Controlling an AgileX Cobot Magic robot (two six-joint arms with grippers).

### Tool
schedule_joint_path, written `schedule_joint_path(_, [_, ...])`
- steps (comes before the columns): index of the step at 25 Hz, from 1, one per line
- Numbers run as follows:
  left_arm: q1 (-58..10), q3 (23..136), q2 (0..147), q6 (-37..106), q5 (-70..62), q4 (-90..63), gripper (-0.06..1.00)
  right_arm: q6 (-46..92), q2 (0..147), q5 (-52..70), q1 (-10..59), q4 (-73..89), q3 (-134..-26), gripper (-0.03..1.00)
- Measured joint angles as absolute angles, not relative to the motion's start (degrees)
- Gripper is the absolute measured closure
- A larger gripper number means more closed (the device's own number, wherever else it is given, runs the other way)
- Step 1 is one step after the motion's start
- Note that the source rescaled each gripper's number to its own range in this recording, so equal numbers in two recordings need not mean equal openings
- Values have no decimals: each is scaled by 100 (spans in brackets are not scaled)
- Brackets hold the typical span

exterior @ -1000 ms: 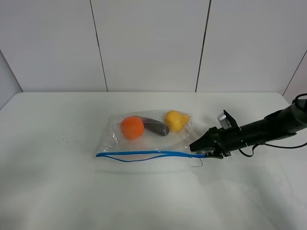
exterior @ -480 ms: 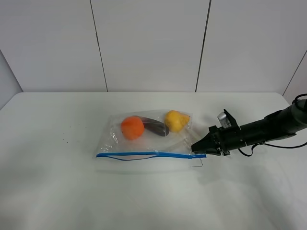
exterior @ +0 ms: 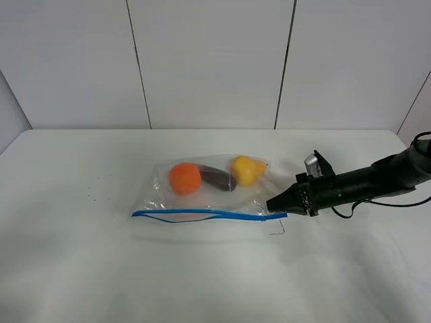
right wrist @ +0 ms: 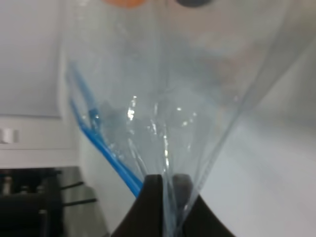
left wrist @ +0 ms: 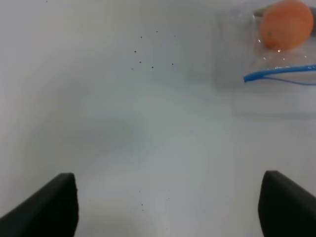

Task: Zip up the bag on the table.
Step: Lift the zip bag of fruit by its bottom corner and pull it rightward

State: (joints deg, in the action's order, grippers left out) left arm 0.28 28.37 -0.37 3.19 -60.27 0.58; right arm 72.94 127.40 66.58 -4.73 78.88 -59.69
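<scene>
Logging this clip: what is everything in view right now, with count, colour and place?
table: one, white, fills the foreground
bag: one, clear plastic, flat on the table near the middle
zipper strip: one, blue, along the bag's near edge
orange fruit: one, inside the bag, left end
dark fruit: one, inside the bag, between the other two
yellow fruit: one, inside the bag, right end
specks: several, dark, on the table left of the bag
wall panels: white, behind the table
right gripper: black, pinching the bag's right corner
left gripper: black, open over bare table
</scene>
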Motion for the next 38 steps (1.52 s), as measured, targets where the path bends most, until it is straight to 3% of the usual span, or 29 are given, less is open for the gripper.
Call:
schedule_joint_path(13, [28, 2837, -37, 319, -6033, 64, -5, 5875, 12635, 6888, -473, 8435, -5969, 97])
schedule_joint_path(30, [28, 2837, -37, 319, -6033, 64, -5, 5022, 11665, 6878, -460, 8644, -5959, 97])
schedule_joint_path(38, [28, 2837, -37, 319, -6033, 64, -5, 5028, 11662, 6868, 47, 8932, -5959, 97])
